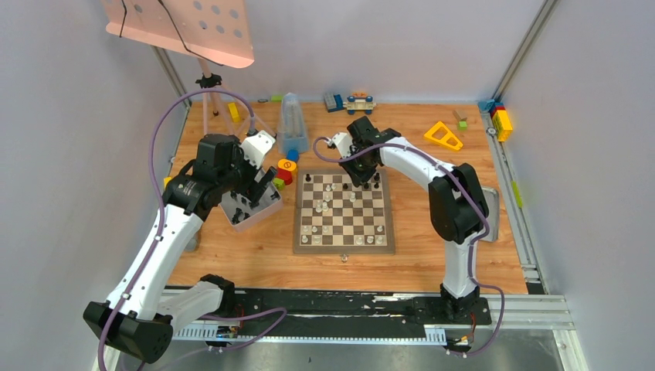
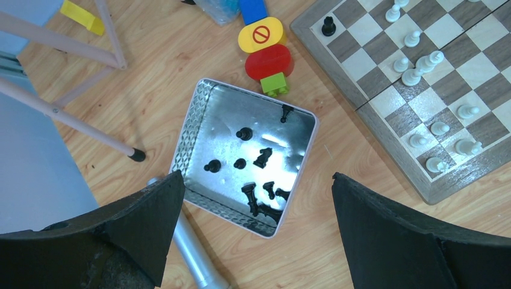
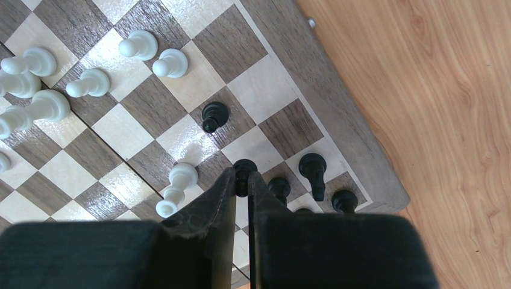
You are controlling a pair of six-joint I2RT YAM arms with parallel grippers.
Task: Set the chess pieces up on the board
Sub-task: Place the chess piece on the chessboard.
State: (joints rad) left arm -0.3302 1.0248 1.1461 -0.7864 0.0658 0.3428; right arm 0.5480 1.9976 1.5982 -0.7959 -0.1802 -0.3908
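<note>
Chess pieces (image 3: 170, 62) partly fill the brown-and-cream checkered wooden board (image 3: 328, 105); more lie in the grey metal tin (image 2: 196, 123). Right end effector (image 3: 241, 180) clamps a black piece (image 3: 244, 167); left end effector (image 2: 256, 180) gapes.

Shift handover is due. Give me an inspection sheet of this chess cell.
Surface: light wooden tabletop, no damage seen.
Job's things: checkered wooden chessboard; white chess pieces scattered across it; black chess pieces few on far rows, more in grey metal tray.
Clutter: coloured toy blocks near far edge; silver metal cylinder beside tray.
Claws: left claw open above tray; right claw shut on one black piece at board's far corner.
Cables: purple cables looping along both arms.
Surroundings: grey walls, pink perforated stand far left.
</note>
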